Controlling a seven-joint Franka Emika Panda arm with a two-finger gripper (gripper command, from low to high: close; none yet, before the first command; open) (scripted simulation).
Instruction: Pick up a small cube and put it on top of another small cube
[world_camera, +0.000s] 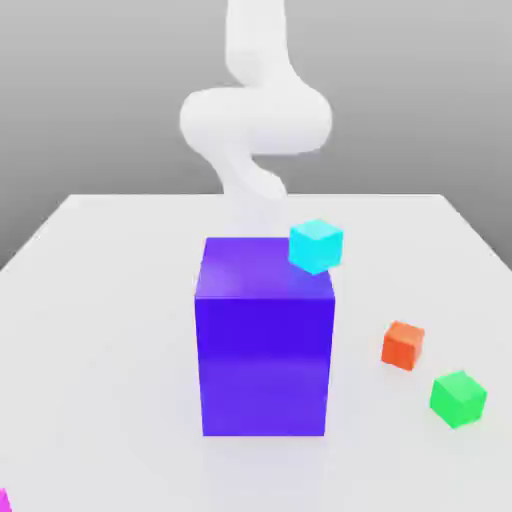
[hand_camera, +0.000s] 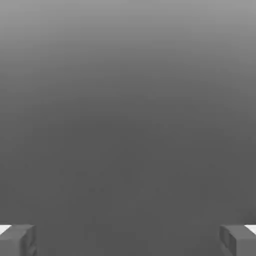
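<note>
A sliver of the small magenta-pink cube (world_camera: 3, 499) peeks in at the bottom left corner of the exterior view, on the white table. My white arm (world_camera: 255, 120) rises behind the big blue-violet block (world_camera: 265, 345). In the hand view my gripper (hand_camera: 128, 241) is open, with its two grey fingertips (hand_camera: 17, 241) set wide apart. Nothing lies between them, and plain grey background is beyond.
The blue-violet block stands tall in the middle of the white table (world_camera: 100, 330). A cyan cube (world_camera: 316, 245) sits at its upper right corner; whether they touch I cannot tell. An orange-red cube (world_camera: 403, 345) and a green cube (world_camera: 458, 398) lie on the exterior view's right.
</note>
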